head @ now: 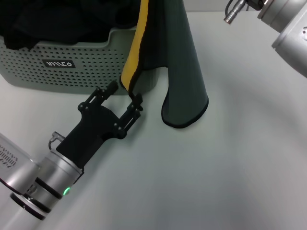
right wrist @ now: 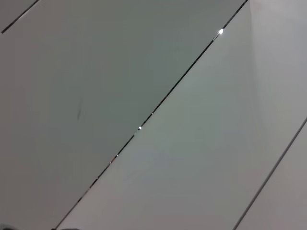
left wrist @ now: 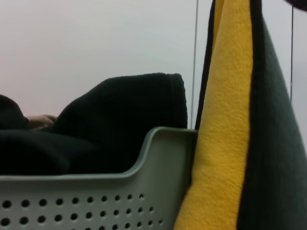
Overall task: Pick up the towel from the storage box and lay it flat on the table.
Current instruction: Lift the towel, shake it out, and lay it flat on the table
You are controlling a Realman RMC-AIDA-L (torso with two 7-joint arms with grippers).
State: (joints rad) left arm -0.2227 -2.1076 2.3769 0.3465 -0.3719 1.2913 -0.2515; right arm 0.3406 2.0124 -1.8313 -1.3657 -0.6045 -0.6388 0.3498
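The towel point(head: 184, 72) hangs down from beyond the top of the head view, dark green side out, with a mustard yellow fold along its left edge. Its rounded lower end reaches the table point(head: 216, 167) or hangs just over it. It drapes in front of the right end of the storage box point(head: 72, 72). My left gripper point(head: 125, 96) is open, low over the table, its fingertips either side of the yellow corner's tip. The left wrist view shows the towel point(left wrist: 225, 120) close beside the box rim point(left wrist: 163, 143). Only part of my right arm point(head: 288, 24) shows, at the top right.
Black cloths point(head: 48, 19) fill the storage box and bulge above its rim point(left wrist: 120, 120). A black label point(head: 58, 63) marks the box's front wall. The right wrist view shows only pale wall or ceiling panels.
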